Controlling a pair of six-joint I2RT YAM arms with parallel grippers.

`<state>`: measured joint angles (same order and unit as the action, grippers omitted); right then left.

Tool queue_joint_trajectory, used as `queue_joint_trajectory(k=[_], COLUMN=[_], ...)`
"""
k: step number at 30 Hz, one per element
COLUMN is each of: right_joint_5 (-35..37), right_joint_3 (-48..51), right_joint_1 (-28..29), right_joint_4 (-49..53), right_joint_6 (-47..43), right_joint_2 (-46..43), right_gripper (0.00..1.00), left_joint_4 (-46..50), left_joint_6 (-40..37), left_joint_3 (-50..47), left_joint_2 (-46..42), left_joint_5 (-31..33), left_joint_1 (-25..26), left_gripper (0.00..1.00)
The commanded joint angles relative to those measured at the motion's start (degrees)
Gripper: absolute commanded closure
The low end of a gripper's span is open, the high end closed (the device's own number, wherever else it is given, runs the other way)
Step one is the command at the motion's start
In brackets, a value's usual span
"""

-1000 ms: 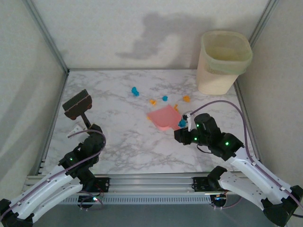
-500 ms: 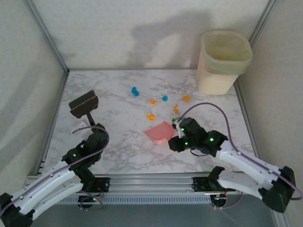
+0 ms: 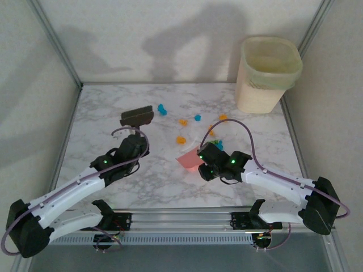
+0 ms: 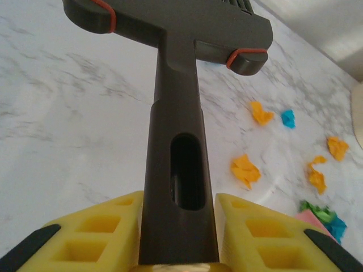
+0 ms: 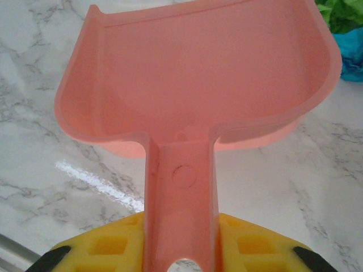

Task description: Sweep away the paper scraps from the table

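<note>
Scraps (image 3: 181, 139) lie scattered across the middle of the tabletop (image 3: 96, 141). Left tool (image 4: 178, 226) clamped on brush (image 4: 173, 102), left of them; right tool (image 5: 181, 241) clamped on dustpan (image 5: 198, 73), on their near side. Risk: a brisk stroke may flick light bits past the pan's rim.

The top external camera is looking steeply down from above and behind the arm bases. It is taking in the whole table (image 3: 96, 113) from far off, with the pink dustpan (image 3: 189, 159) near the middle of the frame. The left wrist camera is raised above the table to the left of the pink dustpan and facing along the dark brush (image 4: 176, 113) toward it, catching the pan's corner at the lower right. The right wrist camera is sitting very close behind the pink dustpan (image 5: 198, 73) and looking along its handle into the pan. Both wrist views are sharing the green and blue paper scraps (image 4: 319, 213) at the pan's far right corner (image 5: 340, 14).
</note>
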<state>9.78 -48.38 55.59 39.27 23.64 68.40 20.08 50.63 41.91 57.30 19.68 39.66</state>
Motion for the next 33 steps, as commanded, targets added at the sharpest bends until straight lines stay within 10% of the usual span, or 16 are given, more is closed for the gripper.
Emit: queue_joint_trajectory(k=[1,18,33], right_joint_5=[2.02,-3.65,-5.41], right_joint_3=[2.49,6.70,10.05], right_joint_1=[0.57,-2.63,-4.50], right_joint_4=[-3.32,-11.32,-19.26], right_joint_6=[1.34,-2.27,-0.83], right_joint_2=[-0.28,8.83,13.18], right_gripper=[1.00,1.00,1.00], left_joint_4=[-4.04,-0.32,6.15], left_joint_6=[-2.61,-4.57,-5.07], left_joint_3=[3.60,18.77,21.94], left_joint_2=[3.37,25.31,28.81], left_joint_5=[-6.90,-24.56,-27.08], left_joint_1=[0.50,2.42,4.00], left_gripper=[1.00,1.00,1.00])
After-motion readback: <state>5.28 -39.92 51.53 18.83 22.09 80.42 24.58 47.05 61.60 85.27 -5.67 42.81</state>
